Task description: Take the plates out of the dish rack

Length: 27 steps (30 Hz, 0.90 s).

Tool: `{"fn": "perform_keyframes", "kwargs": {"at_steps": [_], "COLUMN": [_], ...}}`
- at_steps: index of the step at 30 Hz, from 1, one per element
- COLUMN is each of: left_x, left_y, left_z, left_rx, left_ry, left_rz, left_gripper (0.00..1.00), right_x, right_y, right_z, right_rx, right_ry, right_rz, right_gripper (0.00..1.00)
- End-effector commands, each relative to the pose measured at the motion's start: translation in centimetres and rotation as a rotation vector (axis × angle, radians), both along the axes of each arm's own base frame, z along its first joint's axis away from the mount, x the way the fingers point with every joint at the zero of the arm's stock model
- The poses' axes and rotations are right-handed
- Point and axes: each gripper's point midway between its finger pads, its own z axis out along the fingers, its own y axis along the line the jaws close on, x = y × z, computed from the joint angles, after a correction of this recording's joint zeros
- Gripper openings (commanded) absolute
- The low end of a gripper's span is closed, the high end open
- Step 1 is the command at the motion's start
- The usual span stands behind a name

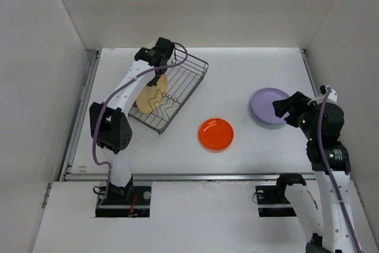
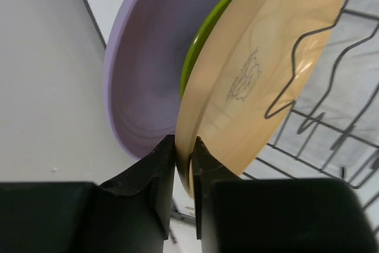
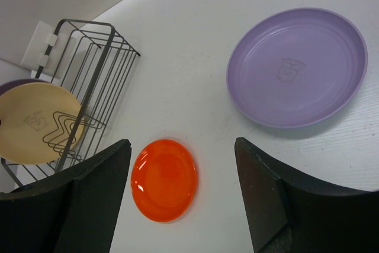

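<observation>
Left pincer (image 2: pixel 183 141) nips the tan plate (image 2: pixel 260 75) by its rim in the dish rack (image 1: pixel 182 84); right pincer (image 3: pixel 183 164) gapes wide, purple plate (image 3: pixel 296 66) at one o'clock.

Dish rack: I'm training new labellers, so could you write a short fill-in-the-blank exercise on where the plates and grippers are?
In the dish rack, a ____ plate stands between the lilac plate and the tan plate.
The left gripper pinches the tan plate's ____.
Flat on the table lie ____ plates: the orange plate and a second lilac plate.
On the right gripper the jaws stand ____.
Missing: green, rim, two, open.
</observation>
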Motion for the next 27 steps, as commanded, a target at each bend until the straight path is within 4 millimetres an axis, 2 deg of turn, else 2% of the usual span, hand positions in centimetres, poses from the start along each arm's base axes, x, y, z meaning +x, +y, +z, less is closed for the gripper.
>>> {"fn": "perform_keyframes", "kwargs": {"at_steps": [1, 2, 4, 6, 8, 12, 15, 19, 24, 25, 26, 27], "left_x": [0.5, 0.5, 0.5, 0.5, 0.1, -1.0, -2.3, -3.4, -4.9, -5.6, -6.2, -6.9], "left_y": [0.7, 0.8, 0.8, 0.8, 1.3, 0.9, -0.8, -1.8, -3.3, -4.3, -5.5, -6.4], "left_z": [-0.8, -0.8, 0.1, 1.8, 4.1, 8.7, 11.4, 13.9, 16.0, 16.2, 15.6, 15.4], "left_rx": [0.022, 0.030, 0.014, -0.001, -0.005, -0.053, -0.102, -0.140, -0.217, -0.284, -0.323, -0.372], "left_ry": [0.006, 0.002, -0.024, -0.058, -0.112, -0.220, -0.274, -0.335, -0.363, -0.343, -0.296, -0.265], "left_rz": [0.027, 0.031, 0.041, 0.041, 0.060, 0.032, -0.030, -0.067, -0.124, -0.173, -0.220, -0.260], "left_gripper": [0.10, 0.01, 0.00, 0.00, 0.00, 0.00, 0.00, 0.00, 0.00, 0.00, 0.00, 0.00], "right_x": [0.1, 0.1, 0.0, -0.1, 0.1, 0.4, 0.4, 0.4, 0.8, 0.8, 0.3, 0.3], "right_y": [0.1, 0.1, 0.1, 0.1, 0.1, 0.4, 0.9, 1.2, 2.1, 2.6, 4.2, 5.0], "right_z": [0.5, 0.9, 0.7, 1.1, 0.9, 0.3, 0.6, 1.3, 1.5, 1.8, 2.0, 3.0], "right_rx": [-0.015, -0.016, -0.015, -0.016, -0.015, -0.009, 0.008, 0.013, 0.014, 0.014, 0.033, 0.031], "right_ry": [-0.025, -0.034, -0.023, -0.033, -0.023, 0.001, -0.008, -0.029, -0.036, -0.054, -0.067, -0.115], "right_rz": [0.010, 0.010, 0.010, 0.010, 0.010, 0.029, 0.053, 0.070, 0.126, 0.162, 0.258, 0.315], "right_gripper": [0.77, 0.77, 0.77, 0.77, 0.77, 0.77, 0.77, 0.77, 0.77, 0.82, 0.91, 1.00]}}
